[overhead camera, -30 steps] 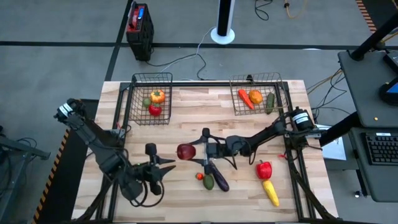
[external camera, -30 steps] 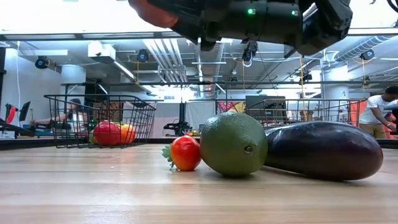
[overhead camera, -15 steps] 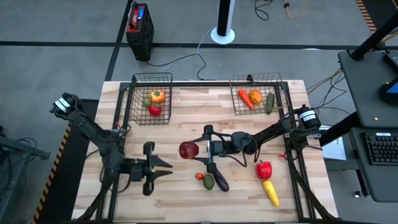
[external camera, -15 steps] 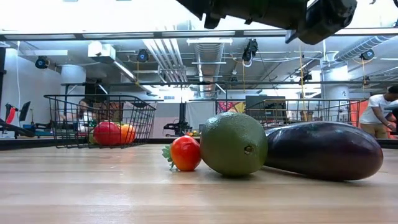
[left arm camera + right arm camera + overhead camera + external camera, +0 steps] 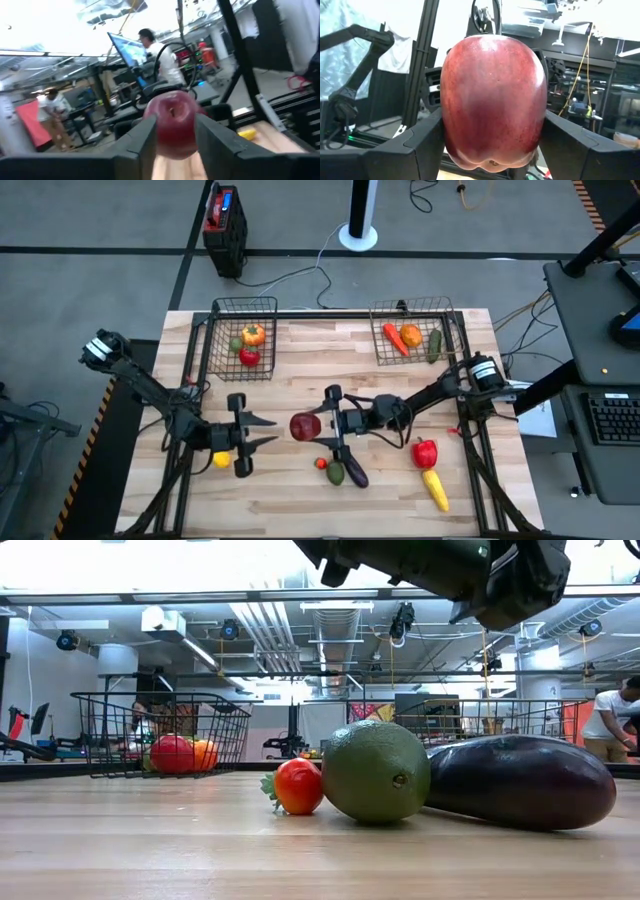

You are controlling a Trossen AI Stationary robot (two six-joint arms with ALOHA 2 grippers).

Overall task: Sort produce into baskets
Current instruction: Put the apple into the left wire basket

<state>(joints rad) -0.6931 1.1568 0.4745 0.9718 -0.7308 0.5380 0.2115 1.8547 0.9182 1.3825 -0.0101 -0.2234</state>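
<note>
Red apple (image 5: 305, 426) held between the right fingers (image 5: 327, 426), clamped on its two sides above the middle of the worktop (image 5: 300, 350); in the right wrist view the apple (image 5: 492, 100) fills the gap between both fingers (image 5: 420, 142). Left fingers (image 5: 262, 432) point at the apple from just beside it, slightly parted and gripping nothing; in the left wrist view the apple (image 5: 174, 125) shows beyond them. Below the apple, nearer the front edge: small strawberry (image 5: 321, 464), green avocado (image 5: 336, 473), purple eggplant (image 5: 353, 471). Toward the right edge: red pepper (image 5: 426, 452), yellow corn (image 5: 435, 489). Two wire baskets (image 5: 243, 338) (image 5: 414, 330) occupy the far corners, both holding produce.
</note>
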